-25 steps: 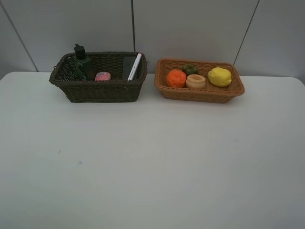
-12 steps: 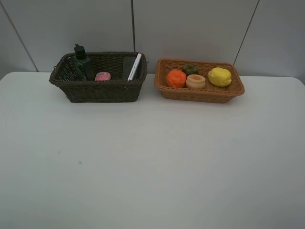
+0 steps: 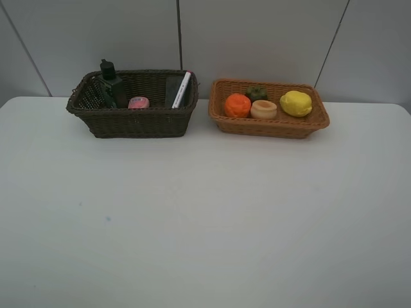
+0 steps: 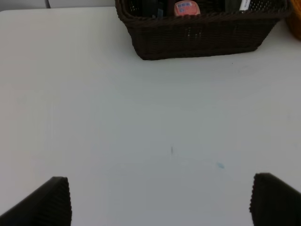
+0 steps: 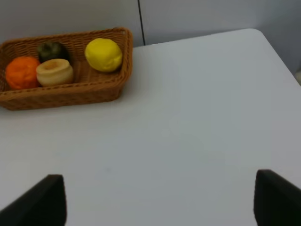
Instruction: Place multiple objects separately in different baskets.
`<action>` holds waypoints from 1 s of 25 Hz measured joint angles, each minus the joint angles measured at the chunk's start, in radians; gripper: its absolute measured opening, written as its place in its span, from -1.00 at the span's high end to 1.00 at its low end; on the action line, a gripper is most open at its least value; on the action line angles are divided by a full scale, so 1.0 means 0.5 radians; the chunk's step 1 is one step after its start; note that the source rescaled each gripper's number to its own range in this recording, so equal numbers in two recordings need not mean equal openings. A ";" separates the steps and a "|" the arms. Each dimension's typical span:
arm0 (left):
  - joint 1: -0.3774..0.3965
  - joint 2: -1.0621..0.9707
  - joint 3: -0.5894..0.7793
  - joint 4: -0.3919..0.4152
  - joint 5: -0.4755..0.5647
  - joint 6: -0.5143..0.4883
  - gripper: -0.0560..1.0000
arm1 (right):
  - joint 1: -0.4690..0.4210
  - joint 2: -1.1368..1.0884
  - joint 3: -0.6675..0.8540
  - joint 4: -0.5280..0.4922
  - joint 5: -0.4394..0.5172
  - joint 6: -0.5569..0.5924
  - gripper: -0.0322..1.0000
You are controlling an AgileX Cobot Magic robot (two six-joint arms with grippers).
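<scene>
The dark brown basket (image 3: 138, 123) holds the dark green bottle (image 3: 110, 83), pink bottle (image 3: 139, 102), black eraser block (image 3: 172, 91) and white marker (image 3: 182, 90). The light tan basket (image 3: 270, 126) holds the orange (image 3: 237, 105), a pale tan round fruit (image 3: 263, 110), the dark mangosteen (image 3: 257, 93) and the yellow lemon (image 3: 296, 103). No grippers show in the exterior view. My left gripper (image 4: 160, 202) is open and empty over bare table, short of the brown basket (image 4: 197, 37). My right gripper (image 5: 160, 202) is open and empty, short of the tan basket (image 5: 61, 94).
The white table (image 3: 205, 218) reaches to a grey panelled wall (image 3: 257, 38) just behind the baskets. The baskets stand side by side with a narrow gap between them. The table's right corner (image 5: 256, 33) shows in the right wrist view.
</scene>
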 joint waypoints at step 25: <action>0.000 0.000 0.000 0.000 0.000 0.000 -0.99 | 0.000 0.000 0.000 0.130 0.005 -0.226 -0.64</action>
